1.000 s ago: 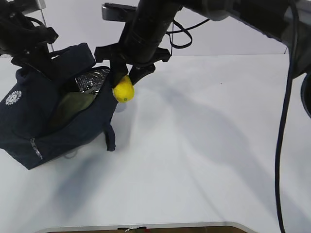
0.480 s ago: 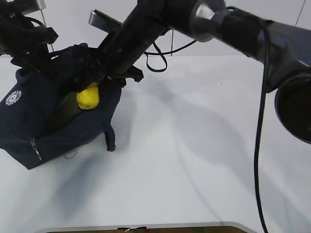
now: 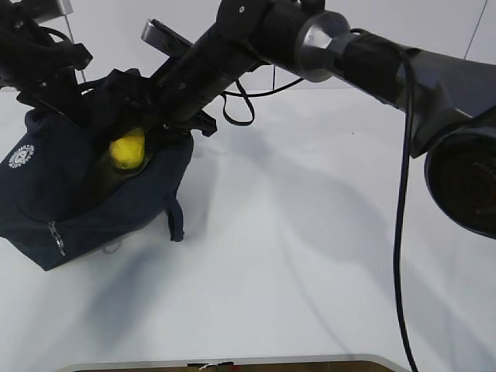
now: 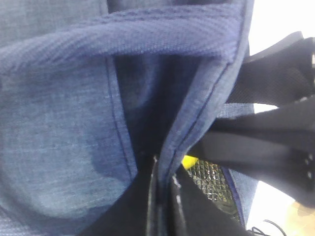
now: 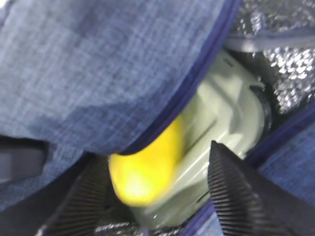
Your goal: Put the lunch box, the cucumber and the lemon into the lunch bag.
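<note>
The navy lunch bag (image 3: 46, 194) lies at the table's left with its mouth open. My left gripper (image 4: 165, 172) is shut on the fabric rim of the bag's mouth, up at the bag's back left (image 3: 58, 97). My right gripper (image 3: 147, 128) reaches across into the opening. Its ribbed fingers (image 5: 236, 187) stand apart around the yellow lemon (image 5: 145, 167), with a clear gap on the right side. The lemon (image 3: 128, 151) sits blurred over the lunch box (image 5: 226, 123), whose pale green lid lies inside the bag. The cucumber is hidden.
Silver quilted lining (image 5: 290, 73) shows inside the bag. A short strap (image 3: 177, 221) hangs off the bag's right side. A black cable loop (image 3: 236, 108) dangles under the right arm. White table (image 3: 325, 248) stretches right, with its front edge near the bottom.
My right gripper has carried the lemon leftward from the bag's outer right edge into the opening, and its jaws have widened. The left gripper has kept its hold.
</note>
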You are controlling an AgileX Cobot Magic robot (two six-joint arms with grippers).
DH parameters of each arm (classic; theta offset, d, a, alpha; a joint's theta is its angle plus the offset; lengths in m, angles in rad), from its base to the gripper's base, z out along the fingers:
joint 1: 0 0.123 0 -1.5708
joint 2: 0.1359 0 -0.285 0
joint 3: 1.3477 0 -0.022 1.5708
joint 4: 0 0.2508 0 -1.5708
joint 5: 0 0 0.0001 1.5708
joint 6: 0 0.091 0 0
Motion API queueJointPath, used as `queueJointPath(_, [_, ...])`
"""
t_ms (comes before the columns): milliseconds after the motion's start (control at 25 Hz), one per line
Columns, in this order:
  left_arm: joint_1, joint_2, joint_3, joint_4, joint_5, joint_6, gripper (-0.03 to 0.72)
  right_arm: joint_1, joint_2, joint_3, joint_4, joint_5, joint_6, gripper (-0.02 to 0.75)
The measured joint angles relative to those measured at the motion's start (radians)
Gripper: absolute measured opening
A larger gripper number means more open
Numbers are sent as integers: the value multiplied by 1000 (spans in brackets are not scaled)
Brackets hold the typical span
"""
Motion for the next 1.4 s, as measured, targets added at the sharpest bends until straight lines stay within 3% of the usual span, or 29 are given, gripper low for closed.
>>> queueJointPath(240, [0,0,0,1,0,0,-15,0,6,0,2,0,-2,504])
queueJointPath(800, [0,0,0,12,0,0,-15,-33,3,0,28,155,-53,514])
queueJointPath(1160, [0,0,0,22,0,-2,-15,-39,-54,0,-207,223,-5,513])
queueJointPath(1400, [0,0,0,24,0,-2,-15,-39,-54,0,-276,230,69,513])
